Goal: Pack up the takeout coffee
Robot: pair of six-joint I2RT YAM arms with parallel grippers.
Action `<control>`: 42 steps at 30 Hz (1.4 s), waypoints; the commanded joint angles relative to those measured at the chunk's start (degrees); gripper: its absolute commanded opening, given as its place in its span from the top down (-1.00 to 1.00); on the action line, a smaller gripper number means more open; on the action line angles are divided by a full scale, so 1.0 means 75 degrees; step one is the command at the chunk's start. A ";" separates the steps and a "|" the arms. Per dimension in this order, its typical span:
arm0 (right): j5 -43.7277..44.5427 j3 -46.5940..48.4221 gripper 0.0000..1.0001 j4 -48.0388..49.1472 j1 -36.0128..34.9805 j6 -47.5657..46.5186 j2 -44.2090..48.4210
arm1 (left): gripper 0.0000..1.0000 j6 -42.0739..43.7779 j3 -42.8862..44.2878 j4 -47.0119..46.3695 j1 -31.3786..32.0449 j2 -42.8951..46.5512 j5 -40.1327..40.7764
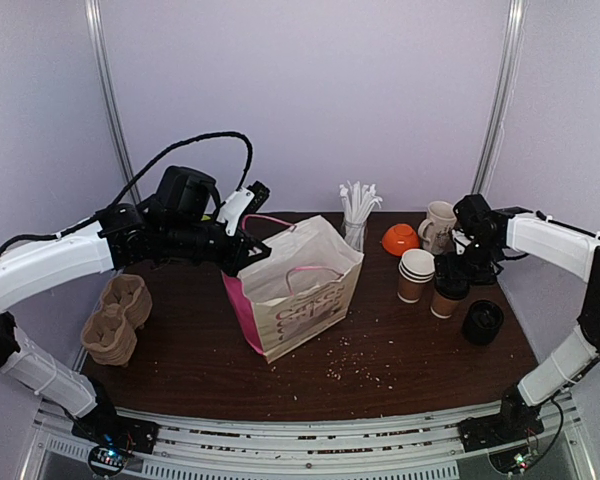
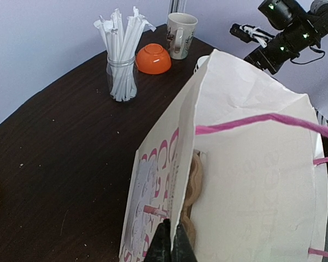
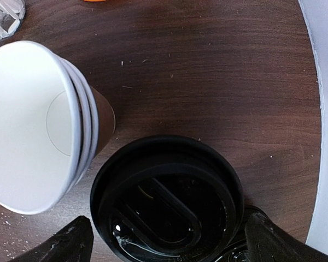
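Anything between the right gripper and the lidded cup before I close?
Nothing. In the right wrist view the open right gripper straddles the lidded cup directly; the cup stack stands beside it, outside the jaws.

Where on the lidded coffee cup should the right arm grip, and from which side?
Probably from above, gripping the lidded cup high on its paper wall. It stands upright, and the right gripper hangs over it, jaws open either side. The empty cup stack crowds one flank.
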State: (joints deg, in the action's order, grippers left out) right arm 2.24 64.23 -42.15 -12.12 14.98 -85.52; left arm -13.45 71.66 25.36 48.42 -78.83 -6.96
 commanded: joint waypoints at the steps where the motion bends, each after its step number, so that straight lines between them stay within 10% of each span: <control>1: 0.0000 -0.0143 -1.00 0.0093 0.0051 0.0015 -0.0169 | 1.00 0.0047 -0.0109 -0.0206 0.0001 -0.0002 -0.0185; 42: -0.0312 -0.0533 -0.78 0.0365 0.0245 -0.0112 -0.0211 | 1.00 0.0026 -0.0190 -0.0207 0.0003 0.0019 -0.0161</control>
State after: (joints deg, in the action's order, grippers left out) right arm -0.08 61.21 -36.91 -10.83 14.74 -90.78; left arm -13.45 71.20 25.30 48.42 -78.83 -7.53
